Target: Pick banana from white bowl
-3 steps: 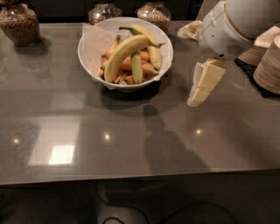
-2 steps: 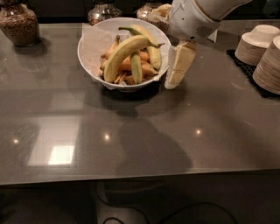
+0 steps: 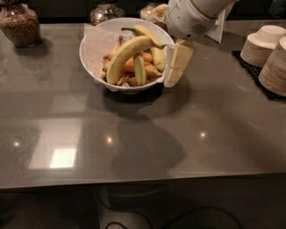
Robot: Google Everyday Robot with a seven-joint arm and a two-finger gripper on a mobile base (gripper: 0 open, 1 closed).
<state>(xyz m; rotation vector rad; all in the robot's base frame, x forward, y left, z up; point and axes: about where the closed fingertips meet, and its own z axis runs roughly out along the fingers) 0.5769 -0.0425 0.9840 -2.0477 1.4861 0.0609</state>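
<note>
The banana (image 3: 127,54), long, curved and pale yellow with a greenish stem end, lies on top of the other fruit in the white bowl (image 3: 91,49), which is lined with white paper and stands at the back middle of the grey counter. The gripper (image 3: 178,63), with cream-coloured fingers pointing down, hangs from the white arm (image 3: 192,15) just outside the bowl's right rim, beside the banana's stem end. It holds nothing that I can see.
Stacked beige paper bowls (image 3: 268,53) stand on a black mat at the right edge. A glass jar of brown nuts (image 3: 20,24) stands at the back left and another jar (image 3: 103,11) stands behind the bowl. The grey counter (image 3: 143,134) stretches toward the front.
The arm and gripper have moved left, from over the counter right of the bowl to the bowl's right rim. The view has not changed.
</note>
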